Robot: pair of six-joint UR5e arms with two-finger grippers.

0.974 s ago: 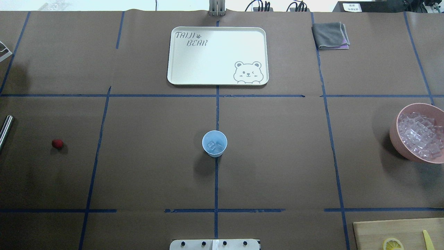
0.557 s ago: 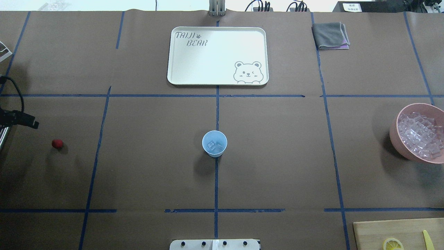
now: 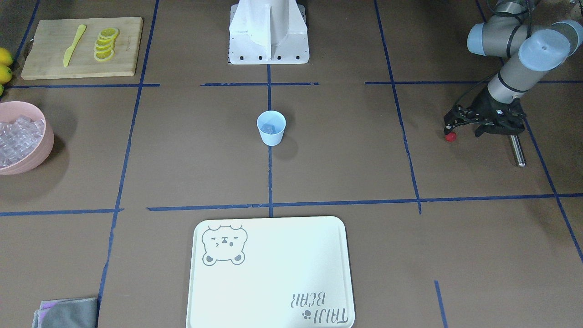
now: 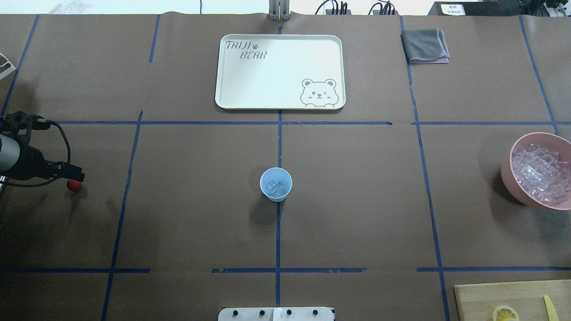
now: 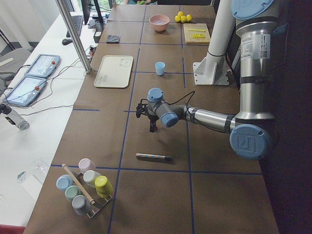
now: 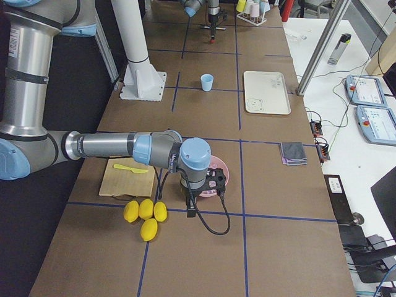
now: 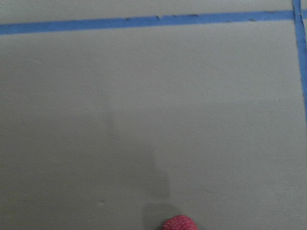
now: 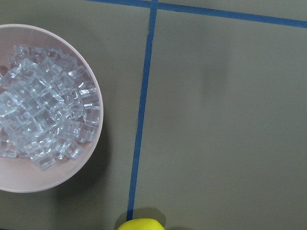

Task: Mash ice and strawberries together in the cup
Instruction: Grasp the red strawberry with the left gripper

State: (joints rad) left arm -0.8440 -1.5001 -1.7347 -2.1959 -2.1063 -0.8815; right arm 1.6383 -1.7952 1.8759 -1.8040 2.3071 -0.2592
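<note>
One strawberry (image 3: 450, 136) by left end effector (image 3: 454, 125); metal rod (image 3: 517, 150) near; cup (image 3: 271, 132) apart.

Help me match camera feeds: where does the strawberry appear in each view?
Front-facing: strawberry far right, upper half.
Overhead: far left, just below mid-height.
Exterior left: near the centre, at the left gripper's fingertips.
Exterior right: near the top, just right of centre.
Left wrist: bottom edge, right of centre.
Right wrist: not in it.
Shared landmark: the cup, mid-table.
</note>
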